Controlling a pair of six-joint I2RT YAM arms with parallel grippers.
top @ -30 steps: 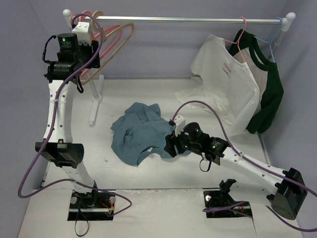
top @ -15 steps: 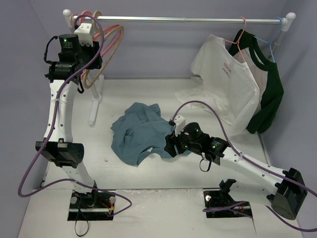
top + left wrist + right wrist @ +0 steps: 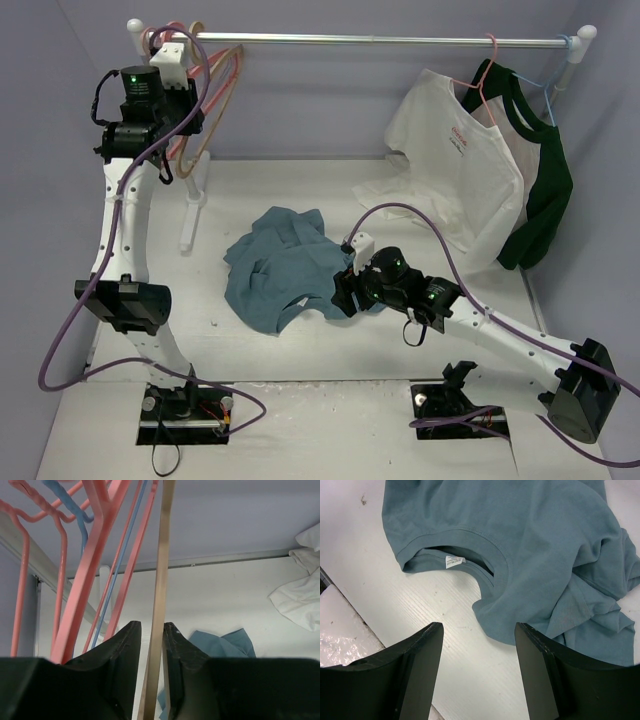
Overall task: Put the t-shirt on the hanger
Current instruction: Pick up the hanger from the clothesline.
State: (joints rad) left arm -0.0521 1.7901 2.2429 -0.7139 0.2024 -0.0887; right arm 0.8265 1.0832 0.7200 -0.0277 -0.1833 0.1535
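The teal-blue t-shirt [image 3: 280, 265] lies crumpled on the white table, its collar towards the right arm. It also shows in the right wrist view [image 3: 520, 540] and the left wrist view [image 3: 225, 642]. The tan hanger [image 3: 228, 85] hangs at the left end of the rail among pink hangers. My left gripper [image 3: 193, 108] is raised by the rail and shut on one thin bar of the hanger [image 3: 162, 570], which runs between its fingers [image 3: 152, 630]. My right gripper [image 3: 343, 290] is open and empty, low over the table just off the collar edge [image 3: 479, 627].
The metal rail [image 3: 400, 41] spans the back. Pink hangers [image 3: 95, 555] and a thin blue one [image 3: 125, 555] crowd beside the tan hanger. A white t-shirt [image 3: 450, 150] and a dark green shirt [image 3: 540, 170] hang at the right. The rack's white post [image 3: 195, 200] stands at the left.
My left gripper has shifted slightly to the right with the tan hanger, which has swung in from the right to hang steeper. The right arm and t-shirt have not moved.
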